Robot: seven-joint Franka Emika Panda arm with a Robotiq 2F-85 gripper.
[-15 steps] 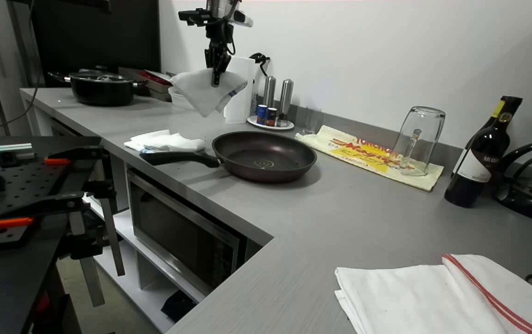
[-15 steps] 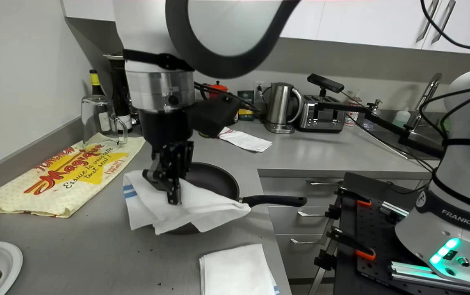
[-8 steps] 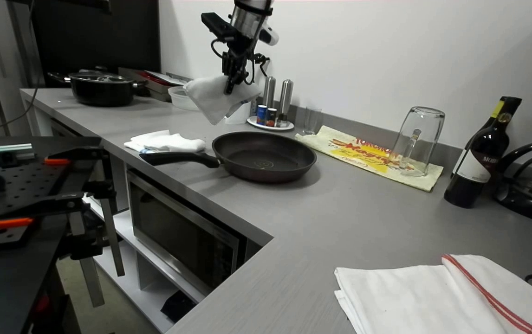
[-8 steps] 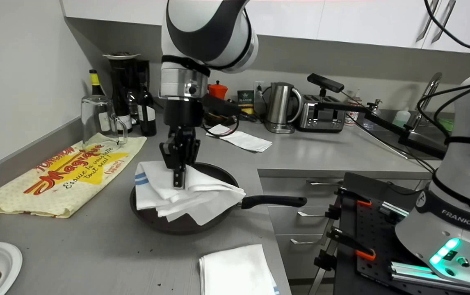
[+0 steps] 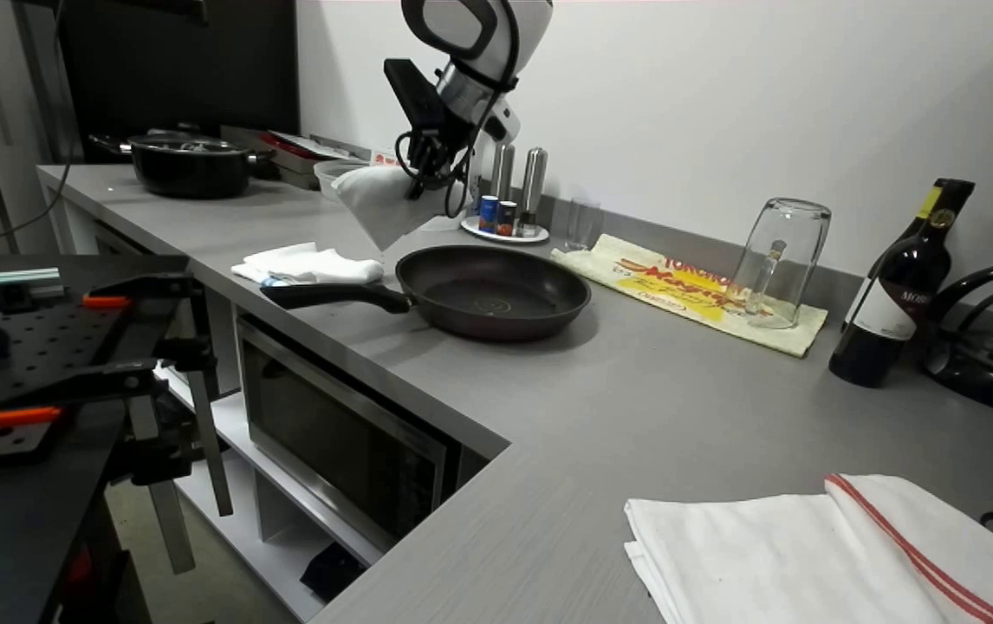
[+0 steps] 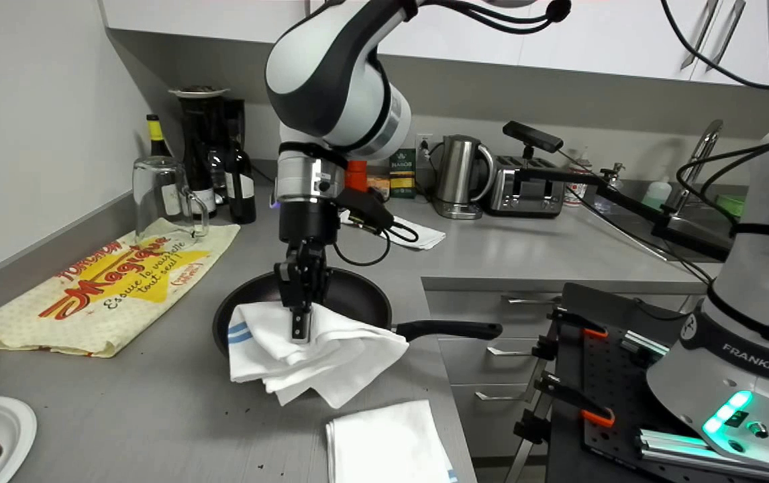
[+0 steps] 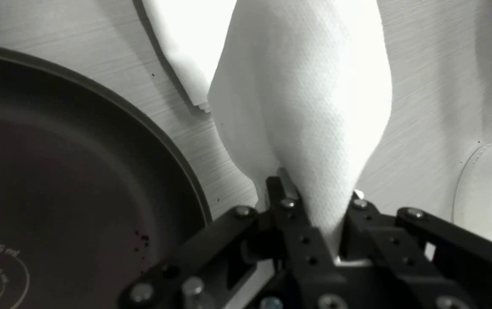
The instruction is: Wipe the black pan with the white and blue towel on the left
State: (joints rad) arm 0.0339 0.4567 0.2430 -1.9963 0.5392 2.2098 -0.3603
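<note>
Counter [image 5: 635,416]: occupied by the black pan [image 5: 496,299].
Blue-striped towel [image 6: 334,355]: suspended above the counter, just beside the pan.
Folded towel [image 6: 388,443]: laid near the pan.
Gripper [image 7: 319,191]: clamped on the blue-striped towel.
Dark specks [image 7: 144,237]: seen inside the pan.

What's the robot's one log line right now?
black gripper: shut on white towel with blue stripes | towel: in air, apart from round black frying pan | pan: dark specks inside
</note>
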